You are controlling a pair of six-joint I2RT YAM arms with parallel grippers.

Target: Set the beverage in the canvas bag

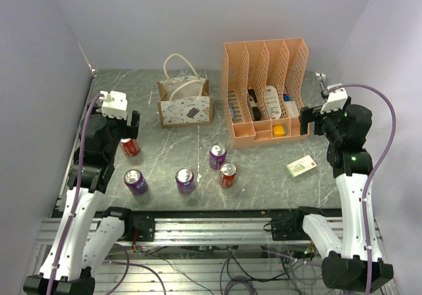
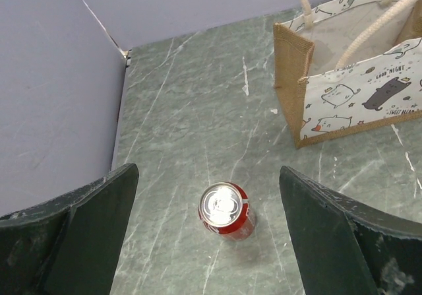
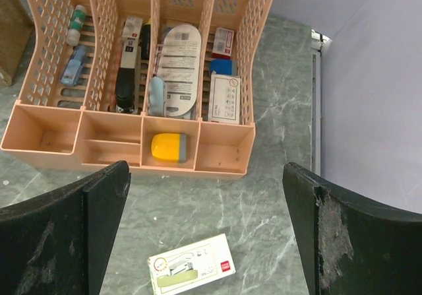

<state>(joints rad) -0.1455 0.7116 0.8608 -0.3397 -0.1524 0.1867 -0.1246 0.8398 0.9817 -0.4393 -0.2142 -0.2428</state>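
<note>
Left gripper (image 2: 208,171) hangs over the counter (image 2: 184,110) with its jaws spread wide and nothing in them. A red can (image 2: 226,210) stands upright below, between the fingers and clear of both. To its far right I see the canvas bag (image 2: 343,103), upright with its mouth open. Right gripper (image 3: 206,169) is equally wide apart and empty, above the near edge of the orange file organizer (image 3: 132,130); a small flat box (image 3: 191,266) lies nearer. Another red can (image 1: 227,174) stands mid-counter, just beside a purple can (image 1: 217,156).
</note>
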